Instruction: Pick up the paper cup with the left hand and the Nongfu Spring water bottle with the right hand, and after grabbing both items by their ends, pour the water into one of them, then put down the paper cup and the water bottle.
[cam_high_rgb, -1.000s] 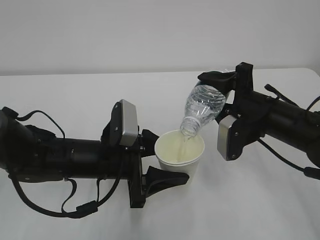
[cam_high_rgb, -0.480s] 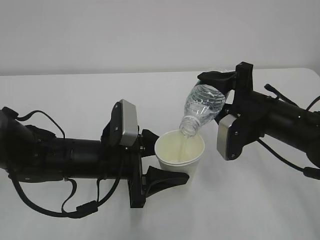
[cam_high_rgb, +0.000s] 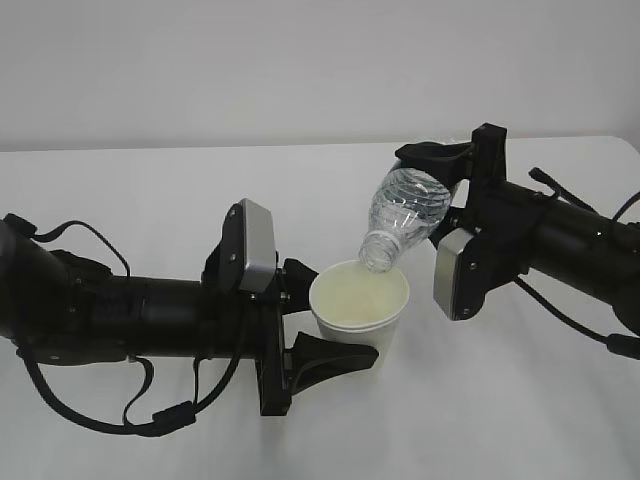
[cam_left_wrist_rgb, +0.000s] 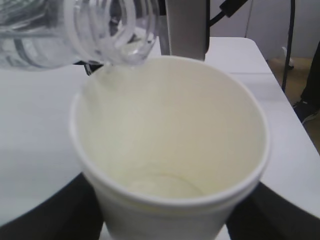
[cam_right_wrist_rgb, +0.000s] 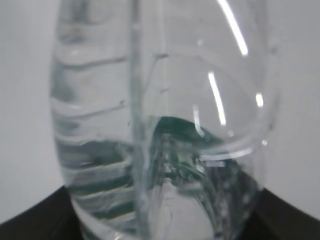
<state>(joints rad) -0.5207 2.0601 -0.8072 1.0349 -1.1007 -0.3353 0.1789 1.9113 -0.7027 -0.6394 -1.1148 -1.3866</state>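
L pincer (cam_high_rgb: 330, 320) & R pincer (cam_high_rgb: 440, 185) both clamped

Bright, even, diffuse light; white table (cam_high_rgb: 150, 190) near washed out w/ only faint soft shadows under arms. Exterior view sharp. Left wrist view soft, bottle neck (cam_left_wrist_rgb: 107, 30) blurred close-up. Right wrist view out of focus, white glare streaks on bottle (cam_right_wrist_rgb: 220, 100).

White table (cam_high_rgb: 150, 200); paper cup (cam_high_rgb: 358, 310) held above it in L pincer.
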